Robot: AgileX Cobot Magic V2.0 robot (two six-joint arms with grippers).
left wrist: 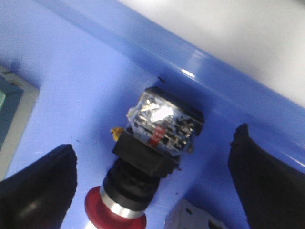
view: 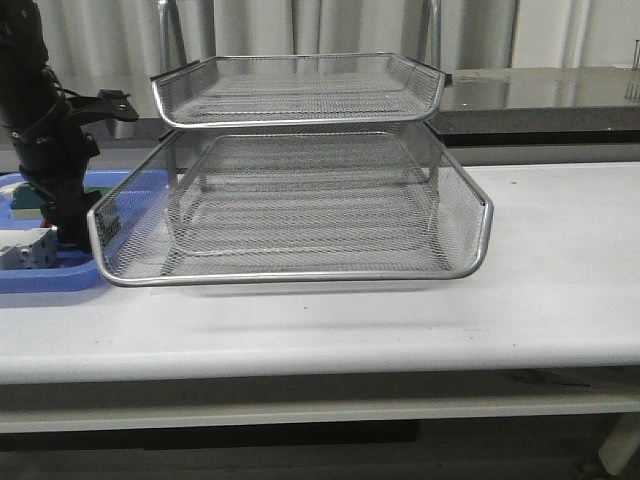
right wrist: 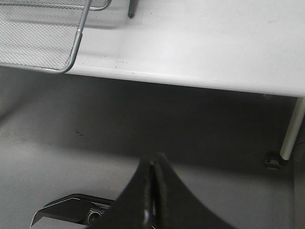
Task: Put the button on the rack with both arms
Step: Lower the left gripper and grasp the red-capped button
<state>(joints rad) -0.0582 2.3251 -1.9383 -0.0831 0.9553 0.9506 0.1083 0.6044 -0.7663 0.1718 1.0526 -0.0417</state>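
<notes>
The button [left wrist: 143, 160] lies on its side on the floor of a blue tray [left wrist: 71, 71], with a red cap, a black body and a clear bluish rear end. My left gripper [left wrist: 153, 143] is open, one dark finger [left wrist: 38, 191] on each side of the button and neither touching it. In the front view the left arm [view: 45, 130] reaches down into the blue tray [view: 40, 278], and all but the button's red cap is hidden there. The silver wire rack [view: 300, 270] stands mid-table. My right gripper [right wrist: 155, 164] is shut on nothing, above table height, out of the front view.
A white block [left wrist: 195, 217] lies close by the button's cap and shows in the front view [view: 28, 248] too. A green block [left wrist: 7, 109] sits further along the tray. The rack's corner [right wrist: 43, 43] and the white table's edge [right wrist: 214, 71] face the right wrist.
</notes>
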